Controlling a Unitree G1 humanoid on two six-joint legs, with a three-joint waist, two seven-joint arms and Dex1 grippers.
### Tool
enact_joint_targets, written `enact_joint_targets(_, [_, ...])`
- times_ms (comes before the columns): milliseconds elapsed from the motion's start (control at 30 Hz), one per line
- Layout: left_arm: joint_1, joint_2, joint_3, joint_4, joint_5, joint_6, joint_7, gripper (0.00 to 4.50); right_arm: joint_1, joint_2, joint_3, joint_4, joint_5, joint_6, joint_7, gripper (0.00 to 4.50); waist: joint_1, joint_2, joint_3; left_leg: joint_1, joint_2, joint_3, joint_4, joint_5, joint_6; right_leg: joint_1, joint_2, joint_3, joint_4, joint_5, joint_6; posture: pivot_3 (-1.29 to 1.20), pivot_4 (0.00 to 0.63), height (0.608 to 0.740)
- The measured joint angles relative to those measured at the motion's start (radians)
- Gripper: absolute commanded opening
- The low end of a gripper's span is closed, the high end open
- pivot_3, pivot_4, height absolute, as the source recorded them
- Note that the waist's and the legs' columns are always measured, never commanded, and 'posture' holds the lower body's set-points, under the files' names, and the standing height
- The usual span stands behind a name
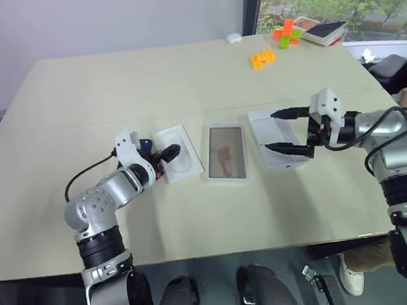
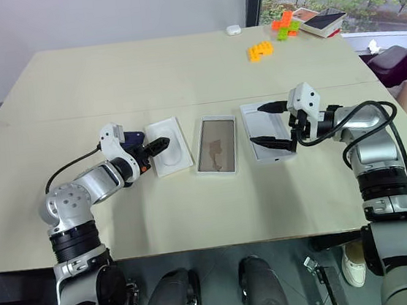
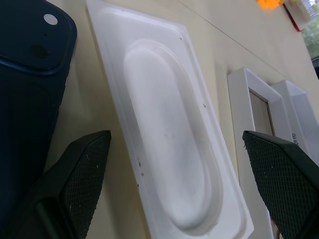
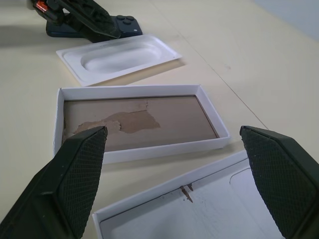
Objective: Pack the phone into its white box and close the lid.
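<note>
- Lying on the table [image 1: 180, 74] in a row — white insert [image 1: 179, 153], white box [image 1: 226, 153] with its tan floor showing, lid [image 2: 267, 139] with its plain inside up.
- Resting beside the insert's outer edge, under the left arm — the phone [image 3: 30, 89].
- Hovering over the insert, left gripper [image 1: 166, 160] gaping wide, gripping nothing.
- Hanging above the lid, right gripper [image 1: 282, 130] spread wide, empty.

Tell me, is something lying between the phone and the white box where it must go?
Yes. The flat white insert with the oval recess lies on the table between the phone and the white box. The open left pincer hovers above that insert.
</note>
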State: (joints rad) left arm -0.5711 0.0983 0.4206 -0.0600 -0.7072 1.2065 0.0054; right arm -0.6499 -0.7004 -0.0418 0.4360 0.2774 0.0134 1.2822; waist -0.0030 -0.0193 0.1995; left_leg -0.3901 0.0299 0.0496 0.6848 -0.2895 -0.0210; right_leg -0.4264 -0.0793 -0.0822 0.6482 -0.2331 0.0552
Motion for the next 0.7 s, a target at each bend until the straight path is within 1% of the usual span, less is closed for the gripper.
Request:
enact_joint_targets(167, [-0.024, -0.033, 0.001, 0.043, 0.002, -0.037, 0.014, 4.45, 0.0, 0.0, 0.0, 0.0, 0.0, -0.001, -0.007, 4.45, 0.012, 0.0, 0.0, 0.0, 0.0, 0.0, 0.0, 0.0, 0.0, 0.0, 0.0, 0.0, 0.0, 0.0, 0.0, 0.0, 0.15, 0.74])
enact_joint_targets(367, [-0.029, -0.036, -0.004, 0.08, 0.0, -0.075, -0.016, 4.45, 0.0, 0.0, 0.0, -0.003, 0.0, -0.001, -0.019, 4.45, 0.017, 0.0, 0.0, 0.0, -0.001, 0.0, 0.0, 0.0, 0.0, 0.0, 0.0, 0.0, 0.0, 0.0, 0.0, 0.0, 0.15, 0.74])
enact_joint_targets(400, [-0.029, -0.034, -0.005, 0.083, 0.0, -0.077, -0.018, 3.93, 0.0, 0.0, 0.0, -0.003, 0.0, -0.001, -0.02, 4.5, 0.017, 0.0, 0.0, 0.0, -0.001, 0.0, 0.0, 0.0, 0.0, 0.001, 0.0, 0.0, 0.0, 0.0, 0.0, 0.0, 0.15, 0.74])
enact_joint_targets(433, [-0.031, -0.033, -0.005, 0.092, 0.001, -0.078, -0.017, 3.63, 0.0, 0.0, 0.0, -0.004, 0.0, -0.001, -0.02, 4.5, 0.017, 0.0, 0.0, 0.0, -0.002, 0.0, 0.0, 0.0, 0.0, 0.001, 0.0, 0.0, 0.0, 0.0, 0.0, 0.0, 0.15, 0.74])
enact_joint_targets(500, [-0.031, -0.032, -0.004, 0.109, 0.001, -0.079, -0.017, 2.58, 0.0, 0.0, 0.0, -0.007, 0.0, -0.001, -0.021, 4.5, 0.017, 0.0, 0.0, 0.0, -0.002, 0.0, 0.0, 0.0, 0.0, 0.001, 0.0, 0.0, 0.0, 0.0, 0.0, 0.0, 0.15, 0.74])
enact_joint_targets(567, [-0.03, -0.036, -0.005, 0.125, 0.001, -0.078, -0.014, 1.67, 0.0, 0.0, 0.0, -0.012, 0.0, -0.001, -0.022, 4.5, 0.017, 0.0, 0.0, 0.0, -0.002, 0.0, 0.0, 0.0, 0.0, 0.001, 0.0, 0.0, -0.001, 0.0, 0.0, 0.0, 0.15, 0.74])
enact_joint_targets(600, [-0.03, -0.038, -0.005, 0.131, 0.001, -0.078, -0.013, 1.13, 0.0, 0.0, 0.0, -0.013, 0.0, -0.001, -0.023, 4.5, 0.017, 0.0, 0.0, 0.0, -0.002, 0.0, 0.0, 0.0, 0.0, 0.001, 0.0, 0.0, -0.001, 0.0, 0.0, 0.0, 0.15, 0.74])
enact_joint_targets(700, [-0.027, -0.039, -0.011, 0.135, 0.0, -0.073, -0.015, 1.13, 0.0, 0.0, 0.0, -0.021, 0.0, -0.001, -0.028, 4.5, 0.016, 0.0, 0.0, 0.0, -0.002, 0.0, 0.0, 0.0, 0.0, 0.0, 0.0, 0.0, -0.001, 0.0, 0.0, 0.0, 0.15, 0.74])
